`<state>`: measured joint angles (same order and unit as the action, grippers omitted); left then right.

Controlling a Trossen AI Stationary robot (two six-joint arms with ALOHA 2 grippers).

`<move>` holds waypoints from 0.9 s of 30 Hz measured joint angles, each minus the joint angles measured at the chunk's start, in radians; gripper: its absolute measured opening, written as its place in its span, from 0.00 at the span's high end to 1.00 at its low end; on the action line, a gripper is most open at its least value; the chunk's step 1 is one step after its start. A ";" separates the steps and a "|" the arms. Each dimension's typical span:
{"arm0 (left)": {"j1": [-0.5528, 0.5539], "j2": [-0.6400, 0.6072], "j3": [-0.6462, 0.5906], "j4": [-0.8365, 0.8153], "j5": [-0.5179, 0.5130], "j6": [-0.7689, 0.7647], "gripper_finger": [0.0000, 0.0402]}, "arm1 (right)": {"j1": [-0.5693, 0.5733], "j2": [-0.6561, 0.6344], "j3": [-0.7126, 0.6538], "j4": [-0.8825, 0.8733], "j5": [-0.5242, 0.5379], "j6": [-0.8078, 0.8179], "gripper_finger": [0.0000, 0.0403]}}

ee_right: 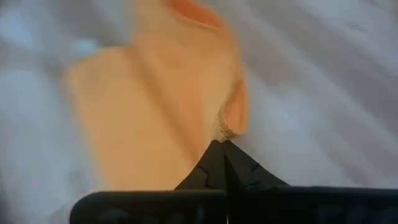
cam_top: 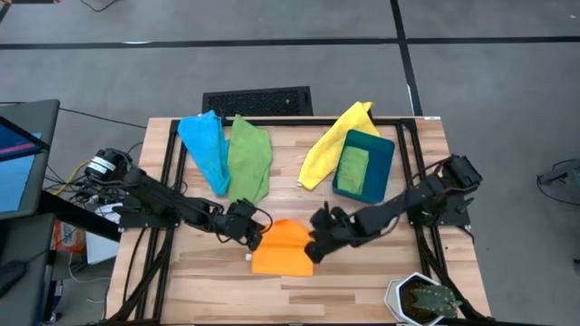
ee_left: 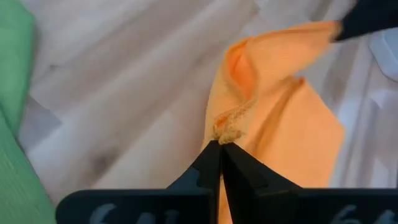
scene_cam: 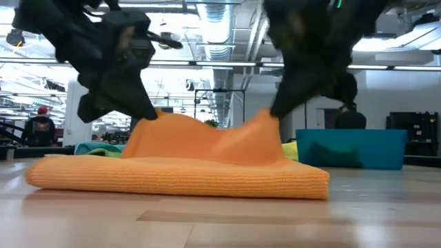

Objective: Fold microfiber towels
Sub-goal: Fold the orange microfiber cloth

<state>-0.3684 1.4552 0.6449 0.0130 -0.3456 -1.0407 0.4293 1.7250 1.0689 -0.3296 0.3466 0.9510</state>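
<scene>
An orange microfiber towel (cam_top: 283,252) lies near the table's front edge, between my two grippers. Its near part rests flat on the wood (scene_cam: 179,176), and its far edge is raised at both ends. My left gripper (cam_top: 255,235) is shut on the left raised corner. My right gripper (cam_top: 314,244) is shut on the right raised corner. Farther back lie a light blue towel (cam_top: 207,147), a green towel (cam_top: 250,159) and a yellow towel (cam_top: 332,140), which no gripper touches. My left gripper pinches the orange towel's left far corner, at its stitched hem (ee_left: 227,129), between its two fingertips. It comes slanting down from the table's left. The corner is lifted off the table (scene_cam: 157,118), and the cloth slopes down from it. My right gripper pinches the towel's right far corner (ee_right: 226,128) between its two fingertips, slanting down from the table's right. That corner stands raised (scene_cam: 267,121) above the flat part, and the edge between the two corners sags a little.
A dark teal bin (cam_top: 381,161) with a folded green cloth (cam_top: 353,169) inside stands at the back right, beside the yellow towel. A potted plant (cam_top: 422,299) sits at the near right corner. A black grille (cam_top: 256,100) lies beyond the far edge.
</scene>
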 joint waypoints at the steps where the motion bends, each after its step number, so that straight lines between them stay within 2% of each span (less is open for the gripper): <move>1: -0.012 -0.003 0.000 0.000 0.002 -0.002 1.00 | 0.015 -0.002 0.010 0.012 0.000 -0.017 0.99; 17: -0.183 -0.003 0.042 -0.033 0.026 -0.024 1.00 | 0.147 -0.002 0.031 0.037 -0.004 -0.128 0.99; 21: -0.199 -0.003 0.042 -0.048 0.021 -0.033 1.00 | 0.165 0.019 0.029 0.045 -0.007 -0.139 0.99; 27: -0.220 0.002 0.042 -0.060 0.018 -0.042 1.00 | 0.179 0.093 0.030 0.152 -0.046 -0.144 0.99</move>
<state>-0.5886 1.4572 0.6865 -0.0469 -0.3279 -1.0824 0.6084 1.8177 1.0990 -0.1778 0.3009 0.8065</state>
